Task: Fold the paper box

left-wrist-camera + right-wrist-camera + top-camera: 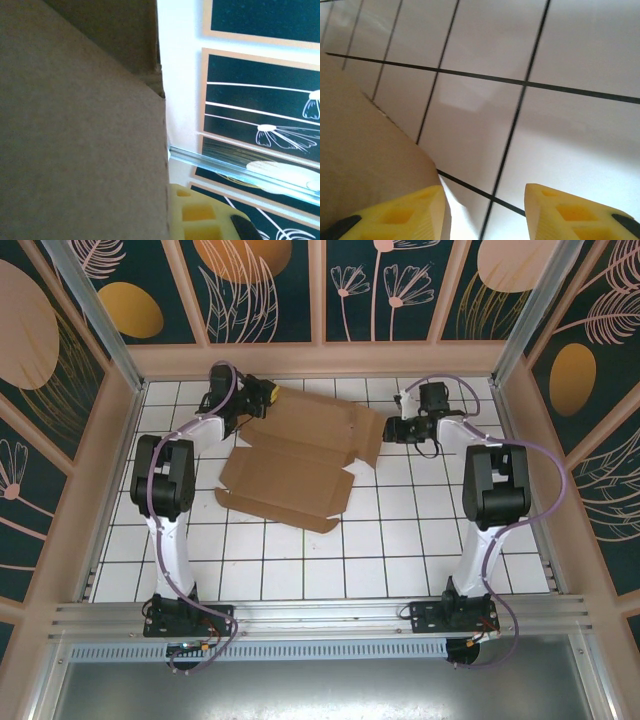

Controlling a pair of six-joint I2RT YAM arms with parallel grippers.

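White tiles with dark grout lines cover the bench (300,560), and teal wall panels (265,285) printed with leaves and flowers close it in on three sides. I see the paper box (300,455) lying as an opened-out brown cardboard sheet, creases and flaps showing, toward the far edge of the bench and about midway between its left and right edges.

My left end effector (262,395) sits at the sheet's far-left corner, pressed together on the cardboard. From the left wrist, the sheet runs right up against one yellow finger (200,215).

My right end effector (392,430) is at the sheet's right edge with its jaws spread and bare tile between them. The cardboard lies just beside one fingertip (395,215); I cannot tell whether they touch.
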